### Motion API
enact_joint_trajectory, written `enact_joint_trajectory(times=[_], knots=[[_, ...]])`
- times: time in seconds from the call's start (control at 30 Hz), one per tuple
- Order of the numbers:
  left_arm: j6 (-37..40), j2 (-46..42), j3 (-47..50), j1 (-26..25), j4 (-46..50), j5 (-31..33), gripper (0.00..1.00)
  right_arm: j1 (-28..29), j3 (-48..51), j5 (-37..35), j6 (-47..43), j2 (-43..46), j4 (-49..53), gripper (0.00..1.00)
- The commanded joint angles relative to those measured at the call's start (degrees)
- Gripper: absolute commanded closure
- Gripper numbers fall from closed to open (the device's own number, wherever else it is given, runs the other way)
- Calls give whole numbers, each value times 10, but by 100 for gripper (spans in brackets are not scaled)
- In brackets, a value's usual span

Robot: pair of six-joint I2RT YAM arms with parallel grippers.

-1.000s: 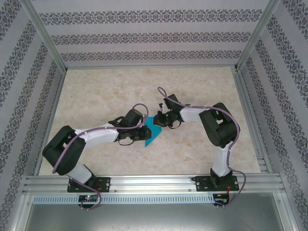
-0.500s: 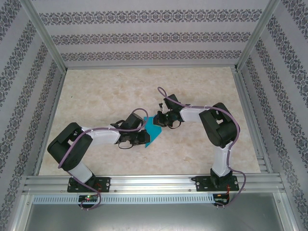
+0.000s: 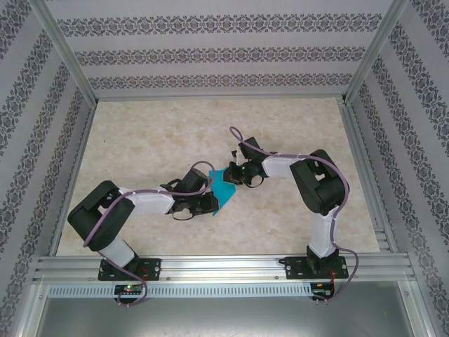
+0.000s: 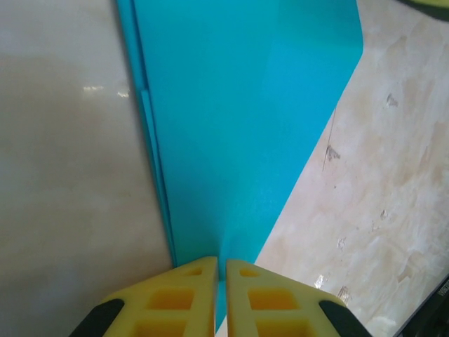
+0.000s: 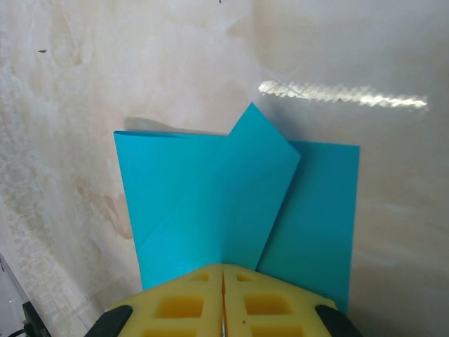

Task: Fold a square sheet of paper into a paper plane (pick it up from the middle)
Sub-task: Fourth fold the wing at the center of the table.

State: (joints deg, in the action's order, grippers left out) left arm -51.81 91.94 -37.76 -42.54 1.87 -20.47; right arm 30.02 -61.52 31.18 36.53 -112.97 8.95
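Cyan paper (image 5: 210,196), partly folded, is pinched from either side by the left pincer (image 4: 221,267) and right pincer (image 5: 223,270).

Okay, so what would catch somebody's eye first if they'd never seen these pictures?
The bright cyan-blue paper, partly folded, stands out at the middle of the pale marbled table. The left gripper and right gripper meet there from opposite sides, each pinched shut on the paper.
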Motion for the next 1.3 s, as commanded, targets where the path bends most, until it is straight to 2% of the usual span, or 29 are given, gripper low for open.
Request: enact_joint_trajectory(times=[0.0,0.63,0.8,0.97,1.27], knots=[[-18,-18,20,-22,29,-18,88,6,16,-76,2,-52,41,91],[-38,-22,45,-41,46,-4,89,6,17,-77,2,-54,41,91],[-10,-53,9,-41,58,-2,89,5,15,-77,1,-55,43,91],[18,-90,-39,-33,64,25,84,5,14,-78,-1,-57,46,91],[25,-15,-63,-5,65,32,86,5,10,-76,-1,-59,48,91]])
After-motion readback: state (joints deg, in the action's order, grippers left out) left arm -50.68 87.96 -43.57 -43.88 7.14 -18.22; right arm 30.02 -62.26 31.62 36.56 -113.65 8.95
